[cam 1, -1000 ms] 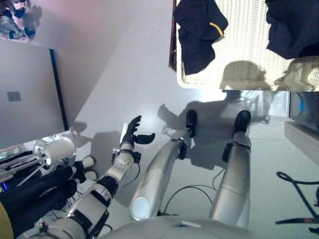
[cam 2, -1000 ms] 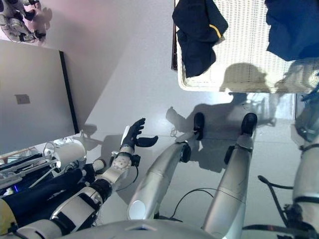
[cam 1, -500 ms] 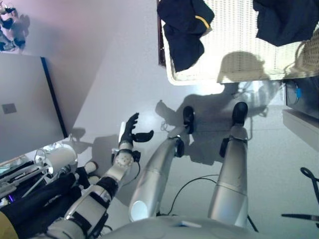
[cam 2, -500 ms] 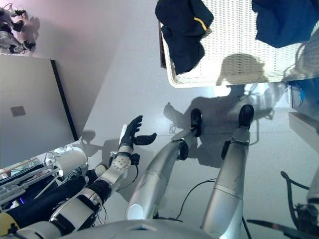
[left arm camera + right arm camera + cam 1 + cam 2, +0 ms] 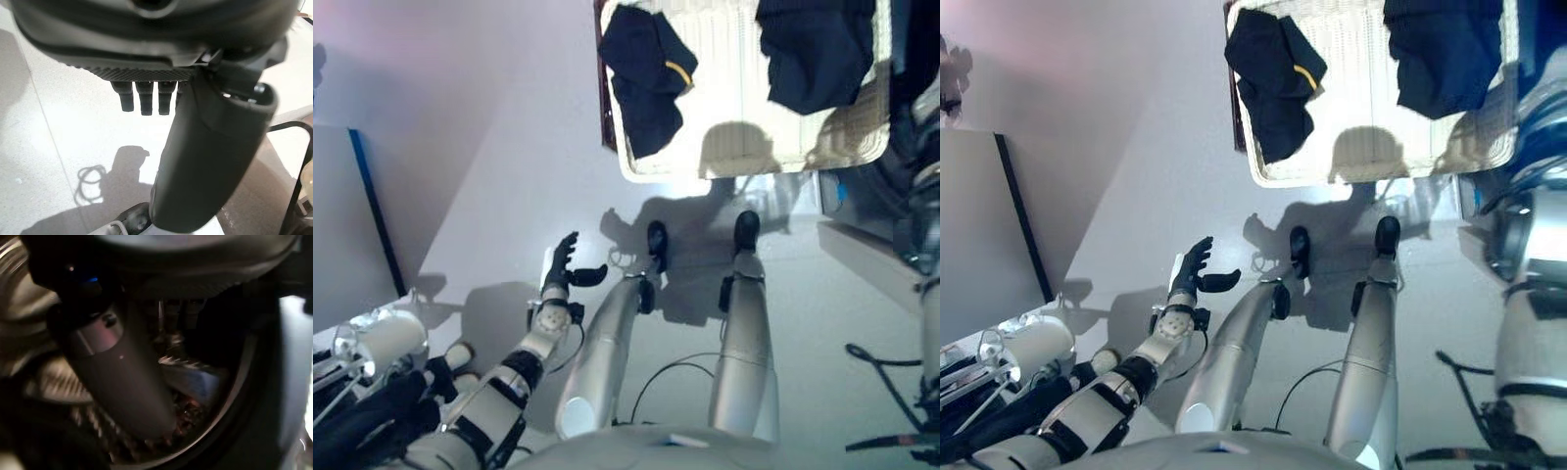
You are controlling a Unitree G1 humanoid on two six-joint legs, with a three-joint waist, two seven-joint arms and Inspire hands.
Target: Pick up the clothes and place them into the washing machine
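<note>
A shallow wicker basket [image 5: 744, 166] stands ahead of me. It holds a dark navy garment with a yellow stripe [image 5: 646, 78] at its left and a second dark navy garment [image 5: 818, 49] at its right. The washing machine [image 5: 862, 201] is to the basket's right. My right arm [image 5: 1528, 294] reaches toward it. In the right wrist view my right hand [image 5: 122, 377] is inside the drum [image 5: 234, 396], thumb out and fingers straight, above a pale blue cloth [image 5: 195, 382]. My left hand [image 5: 563, 274] hangs open and empty over the floor, as its wrist view shows [image 5: 210, 161].
A dark brown box edge [image 5: 604, 88] shows under the basket's left side. A large grey panel [image 5: 342, 225] leans at the left. A white cylinder [image 5: 382, 338] and dark equipment lie at the lower left. Pale floor lies between me and the basket.
The camera has turned, so the basket sits further left in the picture. My right arm and more of the washing machine now show at the right. The left hand has stayed put.
</note>
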